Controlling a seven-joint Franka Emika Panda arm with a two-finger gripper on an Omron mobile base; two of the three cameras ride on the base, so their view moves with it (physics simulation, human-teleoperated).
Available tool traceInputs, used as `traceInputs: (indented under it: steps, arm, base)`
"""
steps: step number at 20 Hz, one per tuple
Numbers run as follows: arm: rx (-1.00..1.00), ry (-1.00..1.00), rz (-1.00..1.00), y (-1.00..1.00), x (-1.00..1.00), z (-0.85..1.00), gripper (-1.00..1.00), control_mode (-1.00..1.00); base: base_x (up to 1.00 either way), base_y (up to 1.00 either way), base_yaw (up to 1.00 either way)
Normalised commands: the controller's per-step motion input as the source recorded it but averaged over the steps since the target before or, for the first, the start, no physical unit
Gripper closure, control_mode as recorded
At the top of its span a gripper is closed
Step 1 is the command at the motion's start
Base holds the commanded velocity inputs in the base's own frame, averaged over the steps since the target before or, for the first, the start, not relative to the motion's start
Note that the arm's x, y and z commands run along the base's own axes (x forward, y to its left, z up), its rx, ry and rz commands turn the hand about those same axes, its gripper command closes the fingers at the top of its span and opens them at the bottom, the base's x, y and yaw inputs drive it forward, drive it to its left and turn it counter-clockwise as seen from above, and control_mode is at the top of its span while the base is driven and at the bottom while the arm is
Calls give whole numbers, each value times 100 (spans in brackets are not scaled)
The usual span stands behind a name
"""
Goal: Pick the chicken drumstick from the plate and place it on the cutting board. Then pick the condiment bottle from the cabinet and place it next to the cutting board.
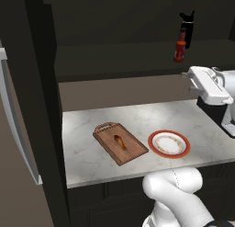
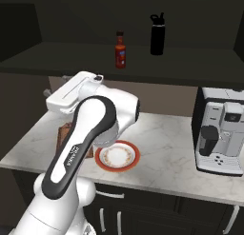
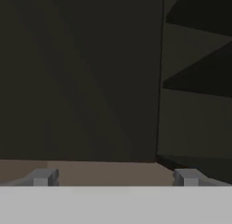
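Note:
The orange-brown chicken drumstick (image 1: pixel 120 142) lies on the wooden cutting board (image 1: pixel 120 143), left of the red-rimmed plate (image 1: pixel 169 144) (image 2: pixel 117 156), which holds nothing. In the right base view my arm covers most of the cutting board (image 2: pixel 63 132). The red condiment bottle (image 1: pixel 180 47) (image 2: pixel 120 50) stands upright on the dark cabinet's shelf (image 1: pixel 114 60) (image 2: pixel 71 63). My gripper (image 1: pixel 185 76) (image 2: pixel 53 88) (image 3: pixel 115 177) hovers above the counter, below shelf height, down and to the right of the bottle. It is open and empty, and the hand view faces dark cabinet panels.
A taller black bottle (image 1: pixel 187 28) (image 2: pixel 157 34) stands just behind the red one. A black-and-white coffee machine (image 2: pixel 221 134) (image 1: pixel 225 116) occupies the counter's right end. A tall dark side panel (image 1: pixel 41 106) bounds the marble counter (image 1: pixel 92 125) on the left.

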Motion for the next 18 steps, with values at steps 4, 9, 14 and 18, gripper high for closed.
traceInputs:
  steps: [4, 9, 14, 18]
  arm:
    - [10, -3, 4, 0, 0, 18, -100, -100]
    - [6, -1, 3, -1, 0, 16, -100, -100]
    - [0, 0, 0, -4, 0, 20, -100, -100]
    - [0, 0, 0, -5, 0, 23, -100, -100]
  base:
    - [0, 0, 0]
    - [0, 0, 0]
    - [0, 0, 0]
    - [0, 0, 0]
